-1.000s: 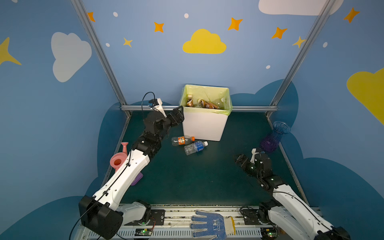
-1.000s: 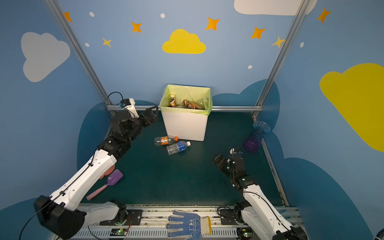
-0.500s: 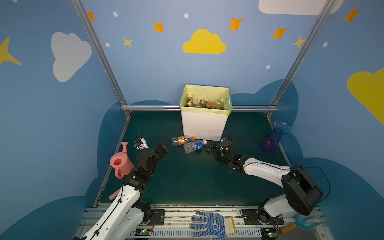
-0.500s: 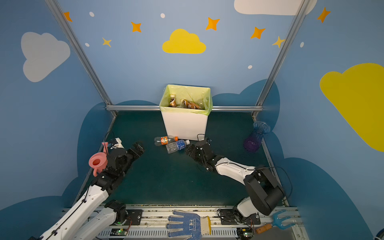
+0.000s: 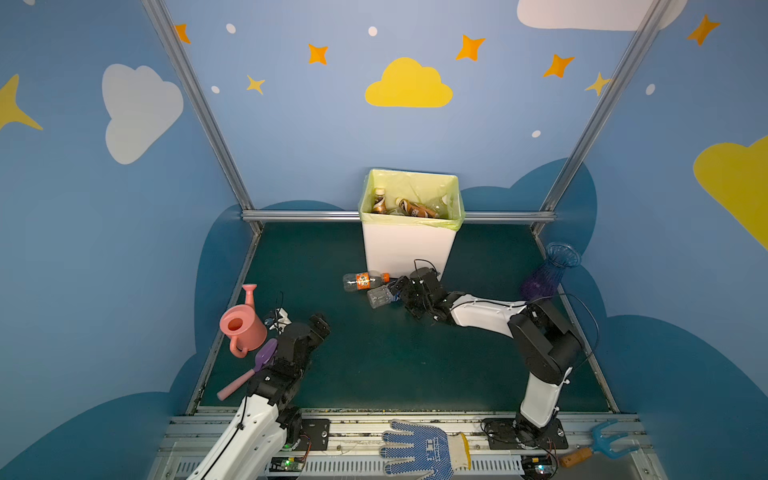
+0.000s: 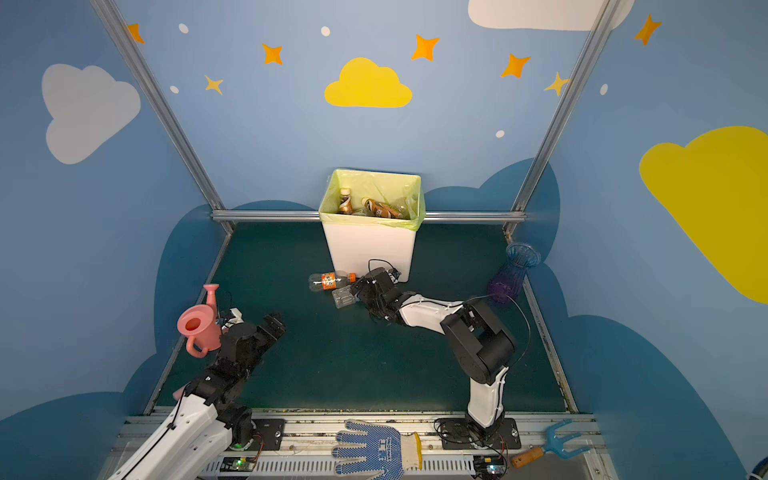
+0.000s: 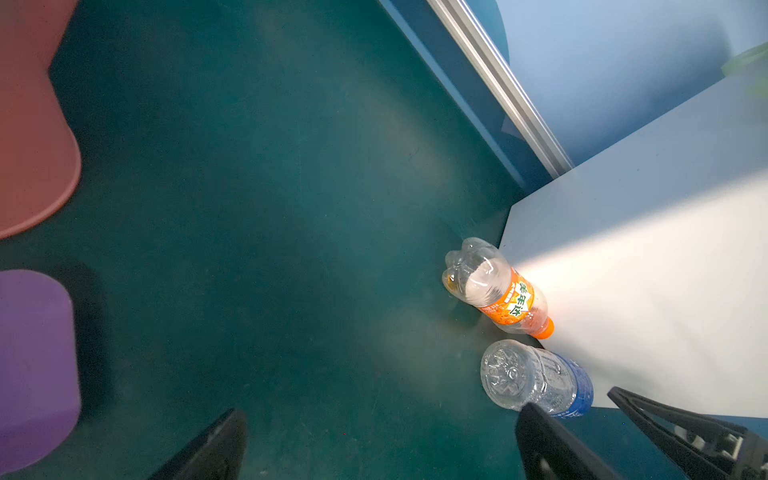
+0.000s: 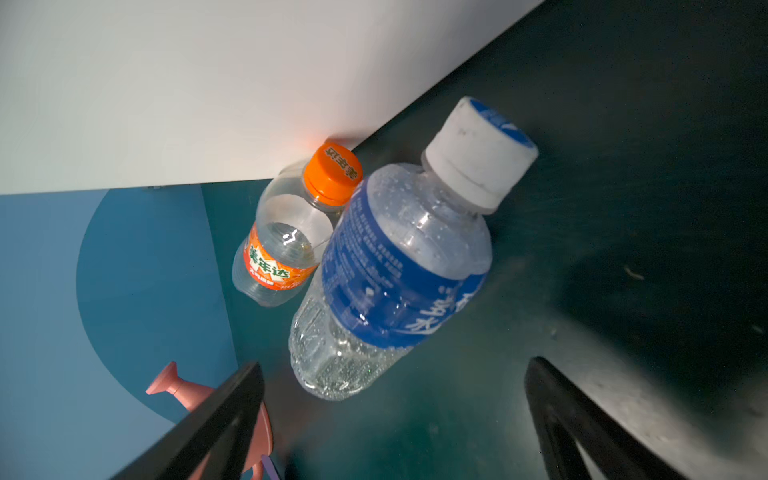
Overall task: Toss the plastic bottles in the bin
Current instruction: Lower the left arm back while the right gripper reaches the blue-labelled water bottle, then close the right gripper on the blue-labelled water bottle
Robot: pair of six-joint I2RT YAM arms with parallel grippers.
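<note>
The right tool [image 5: 395, 289], jaws spread wide, is reaching low over the green tabletop [image 5: 374, 365] at the blue-label bottle [image 5: 379, 297], which is lying on its side just on the near side of the bin [image 5: 407, 253]. In the right wrist view the bottle's base is sitting just inside the gap between the open fingers [image 8: 232, 399], and nothing is being gripped. The orange-label bottle [image 5: 362, 281] is lying right beside it, its cap close to the foot of the bin's white wall. More bottles [image 5: 415, 208] are resting inside the bin's yellow-green liner at the far middle. At near left, the left tool [image 5: 321, 325] is hovering wide open and empty, well apart from both bottles, beside a pink watering can [image 5: 243, 328] and a purple scoop [image 5: 266, 355]. A blue-purple vase [image 5: 548, 274] is standing at far right.
</note>
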